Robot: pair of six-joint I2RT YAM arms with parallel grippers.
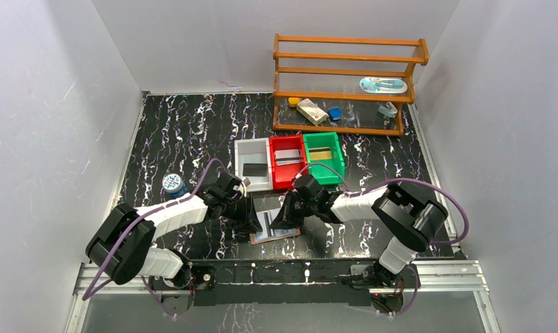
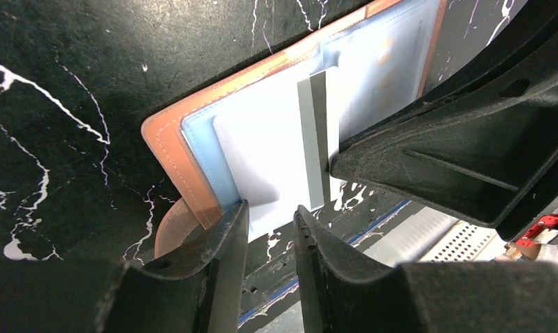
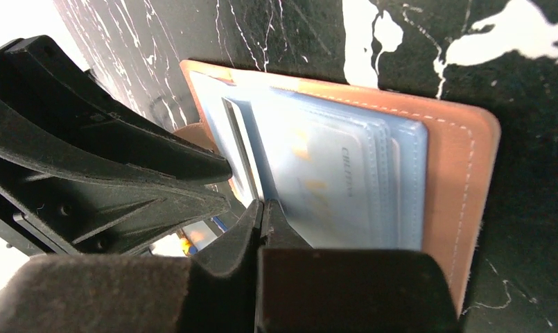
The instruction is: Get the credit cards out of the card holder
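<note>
Reading the left wrist view, I have a pale credit card (image 2: 269, 139) standing partway out of the blue pocket of the card holder (image 2: 161, 142). Its long axis points straight back at the left gripper (image 2: 270, 225), but the pull I judge to come next runs across that axis. Those jaws are apart, their tips lying over the card's free edge, not clamped on it. From above, the holder lies open and flat on the table (image 1: 193, 132) near the front edge, between both wrists, with the left gripper at its left side. The right gripper (image 3: 263, 211) reaches in low from the other side, jaws pressed together at the holder's near edge. Whether they pinch the lining I cannot tell. Both forearms stretch inward, nearly level.
</note>
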